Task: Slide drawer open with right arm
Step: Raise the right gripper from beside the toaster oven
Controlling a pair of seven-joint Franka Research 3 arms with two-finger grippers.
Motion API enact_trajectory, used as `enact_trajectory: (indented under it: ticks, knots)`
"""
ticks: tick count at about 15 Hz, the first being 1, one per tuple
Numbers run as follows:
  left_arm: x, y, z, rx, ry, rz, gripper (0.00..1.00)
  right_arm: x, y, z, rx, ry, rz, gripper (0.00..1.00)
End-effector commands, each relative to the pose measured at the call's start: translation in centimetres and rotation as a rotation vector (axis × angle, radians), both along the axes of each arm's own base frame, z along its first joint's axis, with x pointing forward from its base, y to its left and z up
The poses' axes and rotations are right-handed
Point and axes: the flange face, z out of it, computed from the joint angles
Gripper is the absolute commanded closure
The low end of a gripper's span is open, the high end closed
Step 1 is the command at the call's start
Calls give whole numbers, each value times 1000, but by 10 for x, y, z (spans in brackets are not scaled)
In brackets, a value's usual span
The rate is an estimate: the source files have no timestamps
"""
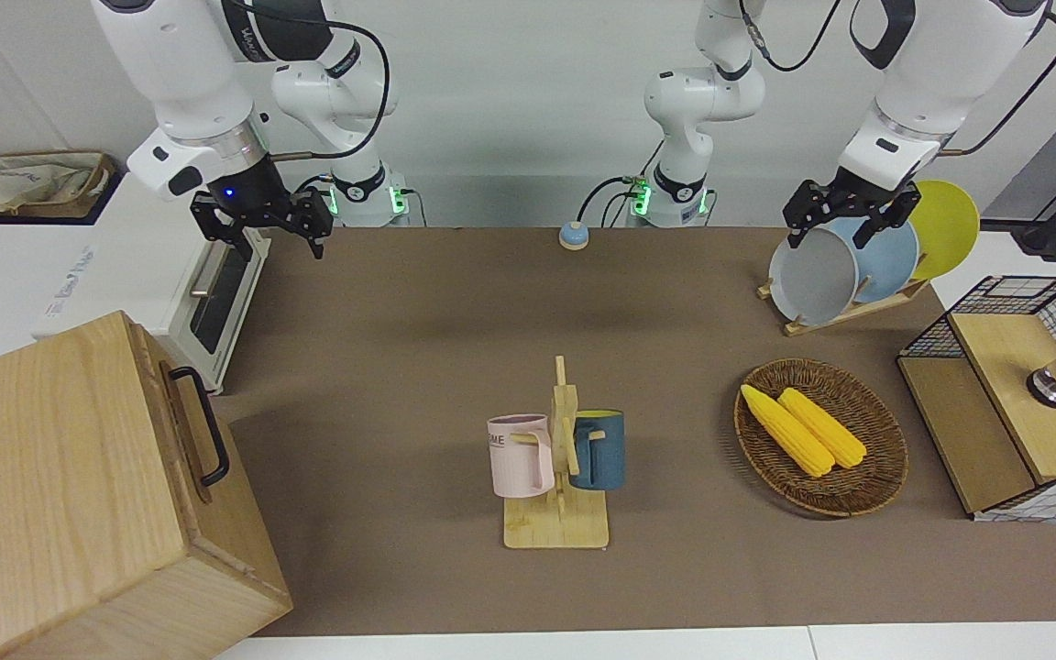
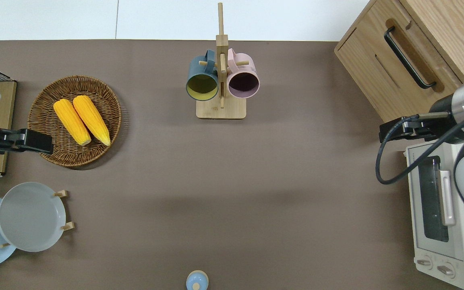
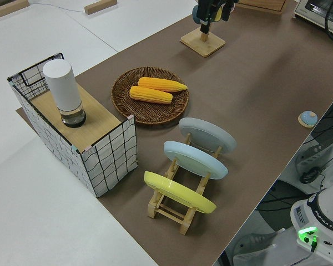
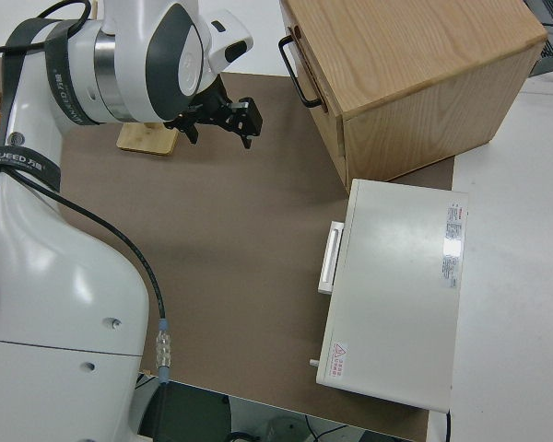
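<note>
Brown-covered table with the drawer (image 2: 393,72) shut in its wooden cabinet at the right arm's end, farther from the robots than the toaster oven (image 2: 441,213); the open-fingered, empty right gripper (image 1: 262,225) hangs short of the black bar handle (image 2: 408,56), left arm parked.

Light-wood drawer (image 2: 393,68), black bar handle (image 2: 408,56), seemingly shut

Both arms were glossy white with dark grey joint bands and silver wrist rings. The right arm (image 1: 189,82) showed a blue wrist light, a black cable looping along it. Bases glowed green.
</note>
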Motion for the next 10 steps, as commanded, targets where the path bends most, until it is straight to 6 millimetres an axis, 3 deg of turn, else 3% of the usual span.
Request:
enact_trajectory:
  ticks: [1, 10]
  knots:
    - [2, 1, 4, 16, 5, -12, 7, -10, -4, 7, -34, 47, -11, 15]
    - [2, 1, 4, 16, 5, -12, 7, -26, -2, 30, -32, 11, -9, 19]
